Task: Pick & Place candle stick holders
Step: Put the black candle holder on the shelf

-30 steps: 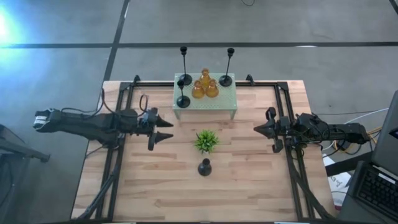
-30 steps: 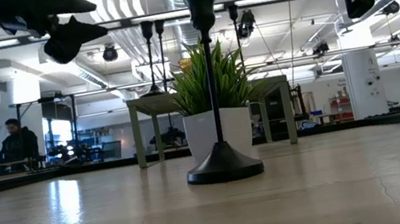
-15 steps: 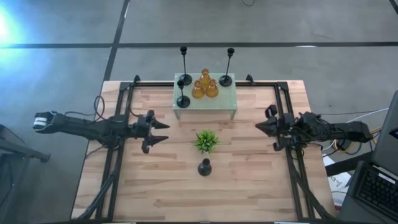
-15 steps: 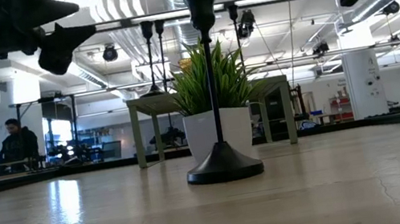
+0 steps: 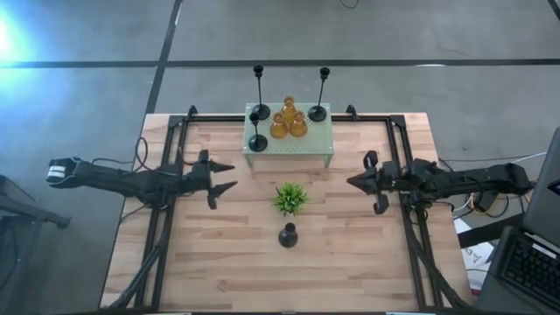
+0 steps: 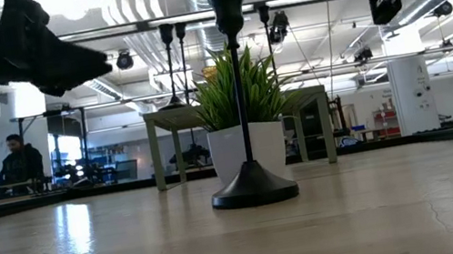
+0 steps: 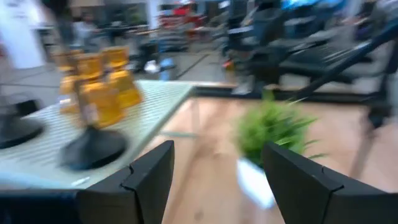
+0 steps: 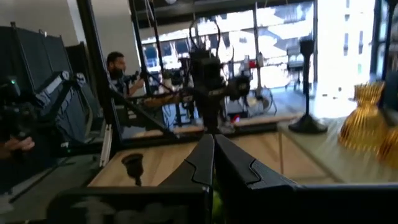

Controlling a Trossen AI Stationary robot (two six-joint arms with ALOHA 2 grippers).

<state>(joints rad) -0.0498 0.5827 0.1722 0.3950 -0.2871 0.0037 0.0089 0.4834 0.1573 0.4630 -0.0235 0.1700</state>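
A pale green perforated stand [image 5: 308,147] at the table's far side carries three amber glass holders [image 5: 288,122] and three black thin-stemmed holders [image 5: 257,140], all standing on their bases. One more black holder [image 5: 288,234] stands upright on the wood near a small green plant [image 5: 290,199]. My left gripper [image 5: 233,176] hovers open at the table's left, pointing level toward the plant, with nothing between its fingers [image 7: 149,180]. My right gripper [image 5: 350,182] hovers shut at the table's right, pointing toward the plant.
Black frame rails [image 5: 171,175] run along the table's left and right sides under both arms. Bare wood lies between the black holder by the plant and the near edge. A laptop [image 5: 534,262] sits off the right edge. People [image 6: 21,166] are in the room beyond the table.
My left gripper has sunk lower, drawn back a little toward the table's left edge, and rolled about its own axis; it stays open. My right gripper has moved a little toward the plant and stays shut. No holder has moved.
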